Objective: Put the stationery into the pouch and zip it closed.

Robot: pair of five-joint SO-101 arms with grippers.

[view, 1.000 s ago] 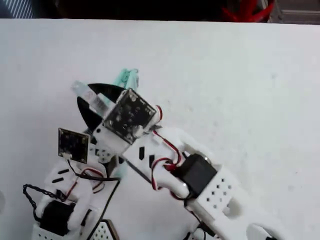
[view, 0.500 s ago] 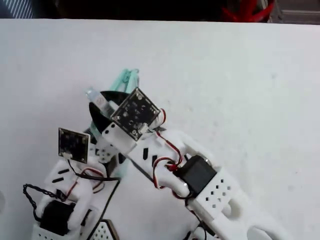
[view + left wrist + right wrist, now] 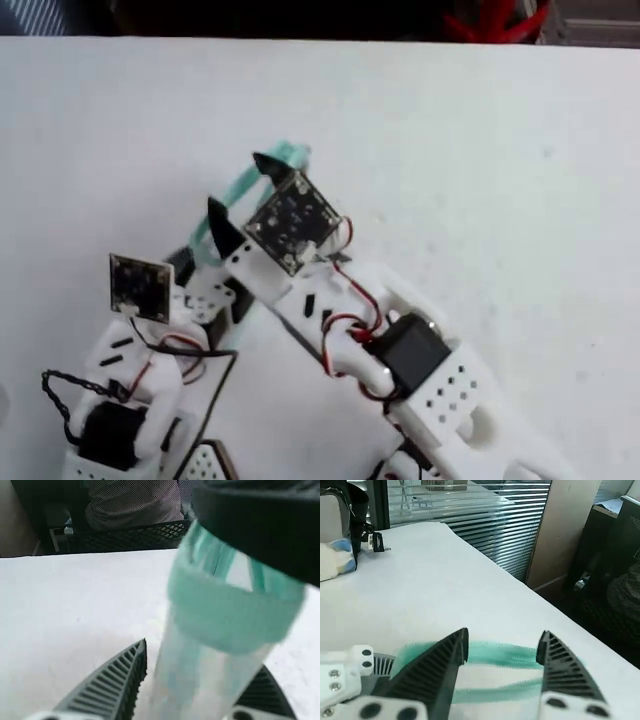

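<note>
Under both arms, pouch [image 3: 240, 188] mostly hidden; right end effector [image 3: 503, 631] agape

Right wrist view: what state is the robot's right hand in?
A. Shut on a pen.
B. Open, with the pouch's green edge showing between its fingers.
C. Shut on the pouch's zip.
B: the right hand stands open, and the green edge of the pouch shows in the gap between its two black fingers.
</note>
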